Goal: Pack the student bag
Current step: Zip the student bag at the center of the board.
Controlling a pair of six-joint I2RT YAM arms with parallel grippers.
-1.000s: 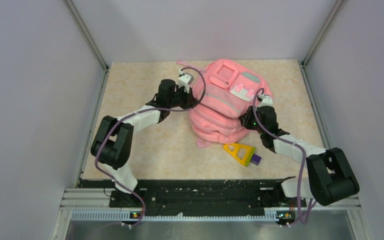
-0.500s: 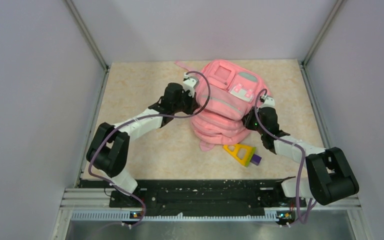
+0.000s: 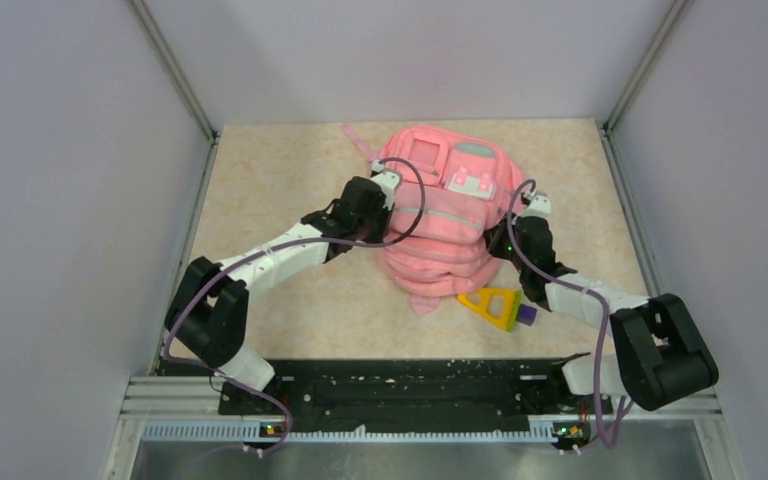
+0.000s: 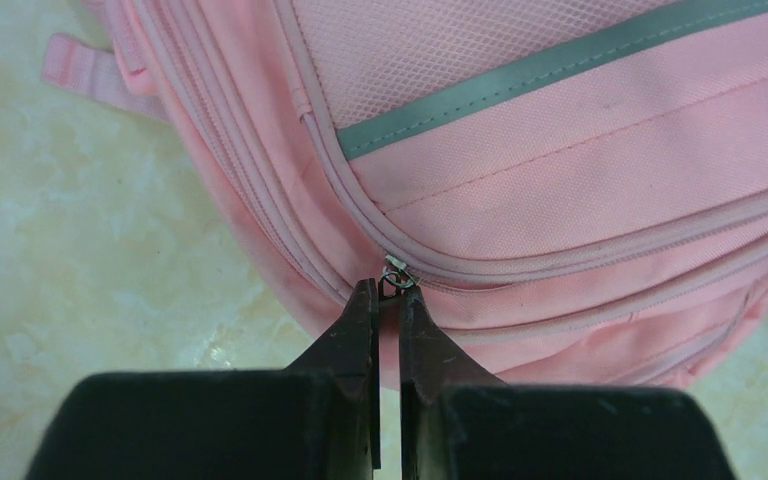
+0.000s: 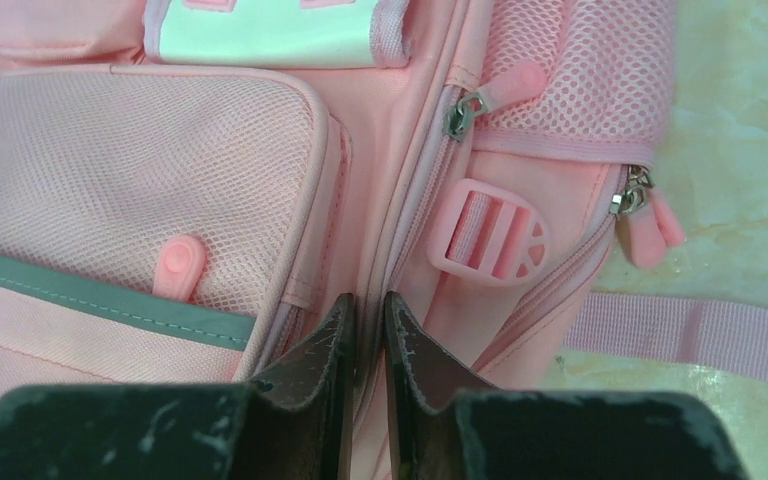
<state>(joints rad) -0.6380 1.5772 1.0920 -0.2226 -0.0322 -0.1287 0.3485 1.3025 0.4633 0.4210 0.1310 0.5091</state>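
Your big soft pink backpack (image 3: 445, 215) lies in the middle of the pale desk (image 3: 280, 180), toward the back, with a yellow plastic triangle (image 3: 492, 303) just beside its near edge. Your left fingers (image 4: 358, 325) are squeezed almost shut on a small silver zip pull (image 4: 396, 272) at the bag's left side. Your right fingers (image 5: 330, 340) sit close together against a seam on its right side, but you cannot tell if they pinch the cloth.

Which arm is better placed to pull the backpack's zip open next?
Left: the left fingers are shut on the zip pull of the student bag; the right fingers only pinch a seam beside the side buckle.
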